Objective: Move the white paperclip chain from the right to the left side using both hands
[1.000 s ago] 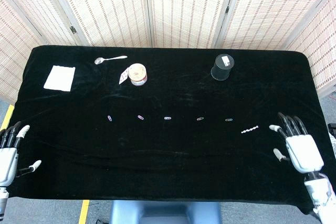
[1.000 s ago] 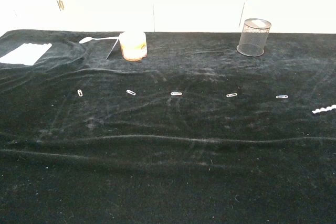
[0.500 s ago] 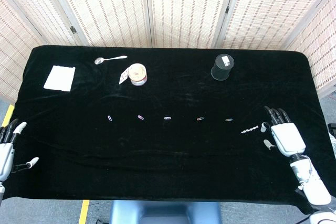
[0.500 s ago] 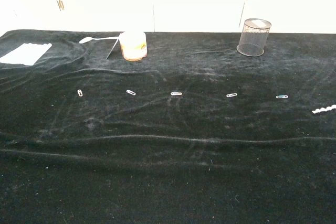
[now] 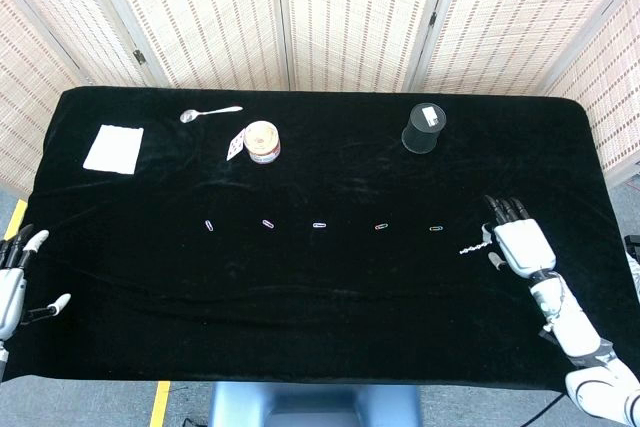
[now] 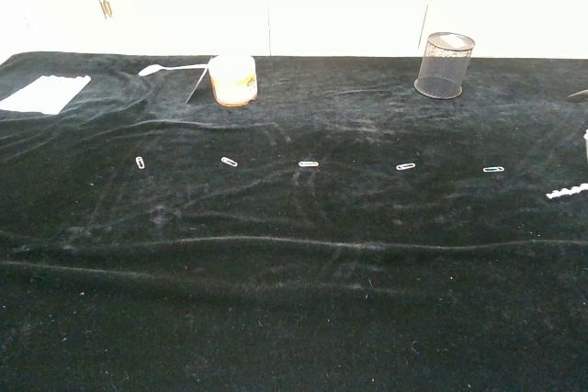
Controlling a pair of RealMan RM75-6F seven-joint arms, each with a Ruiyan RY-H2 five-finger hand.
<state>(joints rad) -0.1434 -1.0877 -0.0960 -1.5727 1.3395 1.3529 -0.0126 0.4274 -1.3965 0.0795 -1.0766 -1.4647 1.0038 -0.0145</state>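
Note:
The white paperclip chain [image 5: 475, 244] lies on the black cloth at the right end of a row of single clips; in the chest view the white paperclip chain [image 6: 566, 192] shows at the right edge. My right hand [image 5: 517, 245] hovers just right of the chain, fingers spread, its thumb close to the chain's right end, holding nothing. Only a sliver of that hand shows at the chest view's right border. My left hand [image 5: 14, 282] sits at the table's front left corner, fingers apart and holding nothing.
Several single paperclips [image 5: 319, 224] lie in a row across the middle. At the back stand a black mesh cup [image 5: 423, 128], a labelled tub [image 5: 262, 141], a spoon [image 5: 208, 113] and a white napkin [image 5: 113, 148].
My right hand has moved forward and left, from the front right edge up beside the chain. My left hand drew slightly back toward the left edge.

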